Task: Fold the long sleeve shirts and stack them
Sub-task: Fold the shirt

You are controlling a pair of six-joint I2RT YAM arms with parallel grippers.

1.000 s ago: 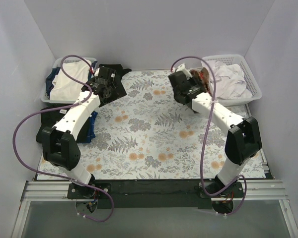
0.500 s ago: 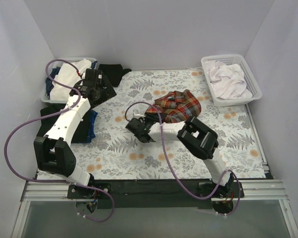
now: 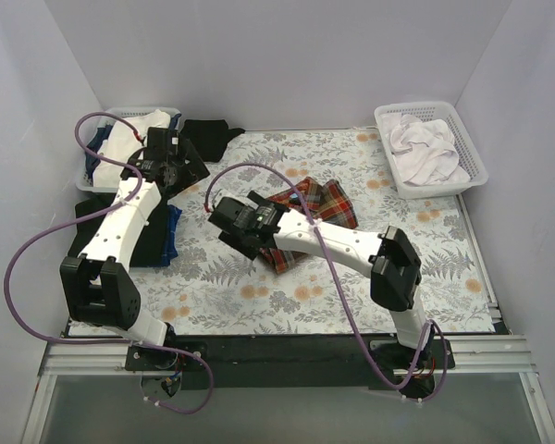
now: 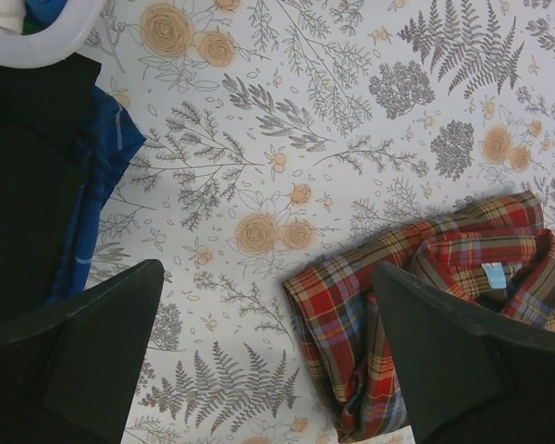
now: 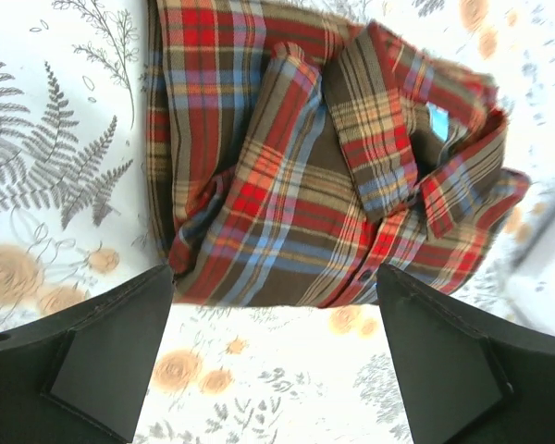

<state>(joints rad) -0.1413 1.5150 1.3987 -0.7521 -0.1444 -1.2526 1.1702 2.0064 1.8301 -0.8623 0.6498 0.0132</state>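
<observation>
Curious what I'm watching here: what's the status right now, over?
Left gripper open, empty. Right gripper open beside plaid shirt, not holding it. Plaid shirt crumpled on table, not folded. Other clothes on table too.

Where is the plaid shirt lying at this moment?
In the top view the plaid shirt lies bunched near the middle of the floral table cover, its left end by the open right gripper that hovers there.

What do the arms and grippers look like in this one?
Both arms have white links with chunky black joints: left arm, right arm. A purple cable loops loosely along each. The left gripper and right gripper are black, each with two broad, wedge-shaped fingers.
</observation>
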